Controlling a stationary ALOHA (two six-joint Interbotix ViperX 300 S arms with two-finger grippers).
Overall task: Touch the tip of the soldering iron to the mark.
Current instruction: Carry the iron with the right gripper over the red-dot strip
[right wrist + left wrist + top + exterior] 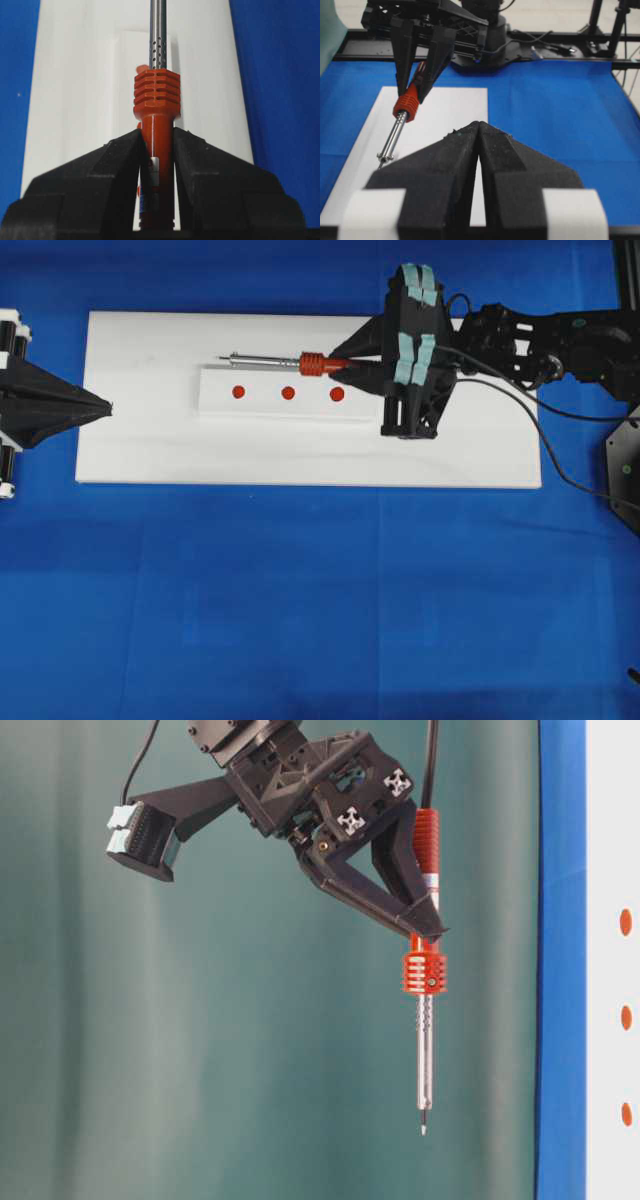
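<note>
**Soldering iron held aloft, right claw**

While the right claw (352, 366) clamps the orange-red handle, the soldering iron (290, 363) lies level above the white board (150, 455), shaft pointing toward the left arm.

- Tip (423, 1129): dark, pointed, clear of the board in the table-level view; touching nothing.
- Marks: three red dots (288, 393) in a row on a raised white strip (215, 405); iron hangs just beside the row, along the strip's far edge.
- Cord (520, 400): thin, black, trailing off past the right arm.
- Left claw (108, 407): clenched, nothing in it, at the board's left edge.
- Tabletop (300, 600): blue covering under the board.
</note>
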